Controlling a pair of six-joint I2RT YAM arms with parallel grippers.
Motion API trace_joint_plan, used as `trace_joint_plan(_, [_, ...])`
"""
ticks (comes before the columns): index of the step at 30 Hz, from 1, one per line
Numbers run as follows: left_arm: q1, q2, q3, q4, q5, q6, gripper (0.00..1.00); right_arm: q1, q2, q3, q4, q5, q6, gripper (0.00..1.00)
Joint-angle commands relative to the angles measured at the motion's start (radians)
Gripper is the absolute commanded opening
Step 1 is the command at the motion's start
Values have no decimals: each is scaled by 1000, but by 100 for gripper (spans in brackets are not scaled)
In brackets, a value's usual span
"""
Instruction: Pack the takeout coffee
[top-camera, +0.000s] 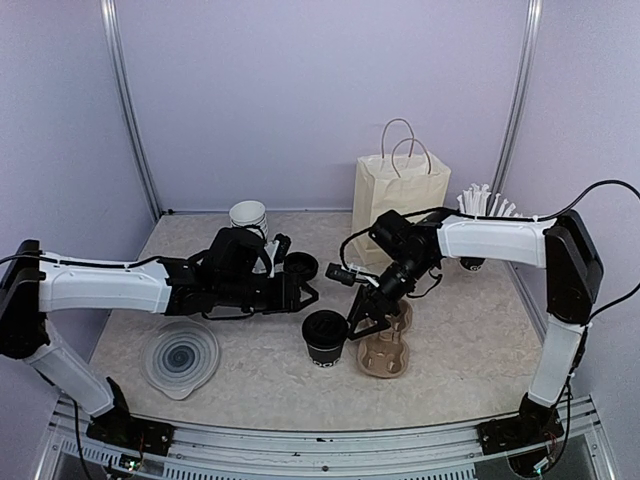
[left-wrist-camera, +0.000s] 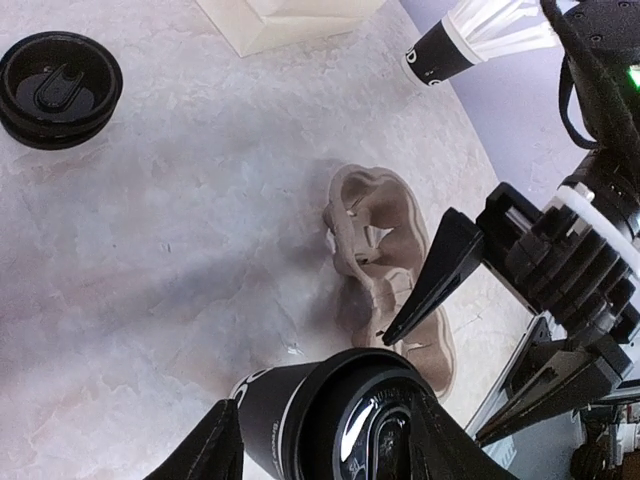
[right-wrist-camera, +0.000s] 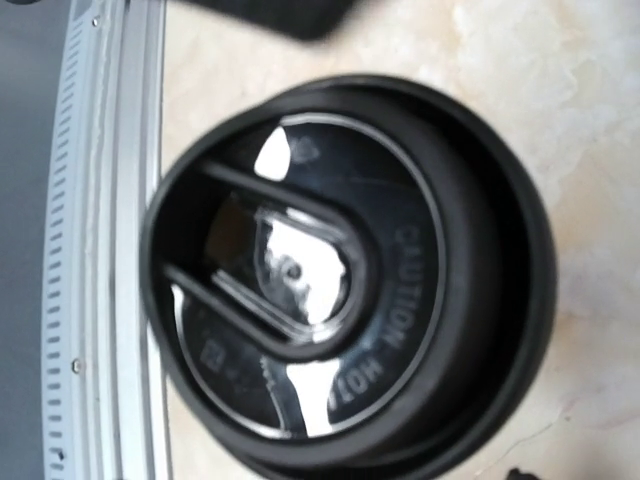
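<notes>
Lavender walls close in a beige, marbled tabletop (top-camera: 470, 330) set with a takeout coffee order. At far left lies a clear, ribbed plastic dish (top-camera: 180, 355). Behind it, near the back wall, stands a lidless paper cup with a white inside (top-camera: 248, 215). The left tool (top-camera: 305, 294) reaches in from the left with its fingers apart. In its wrist view they flank a black paper cup (top-camera: 325, 338) fitted with a black plastic lid; whether they touch it cannot be told. A loose black plastic lid (top-camera: 300, 265) rests on the tabletop just behind that tool. The black paper cup stands upright near the centre, just left of a brown pulp carrier tray (top-camera: 385, 352) and not in it. Its lid reads "CAUTION HOT"; the white lettering on its side is too small to read. The right tool (top-camera: 353, 322) hangs between the cup and the tray, fingers spread, gripping nothing. Behind them stands a cream paper bag with cord handles (top-camera: 400, 190). At right is a black cup of white straws (left-wrist-camera: 437, 55).
</notes>
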Motion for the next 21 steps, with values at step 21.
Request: trace_joint_plan(21, [-95, -76, -156, 3, 50, -208, 50, -58, 59, 113, -22, -59, -55, 69])
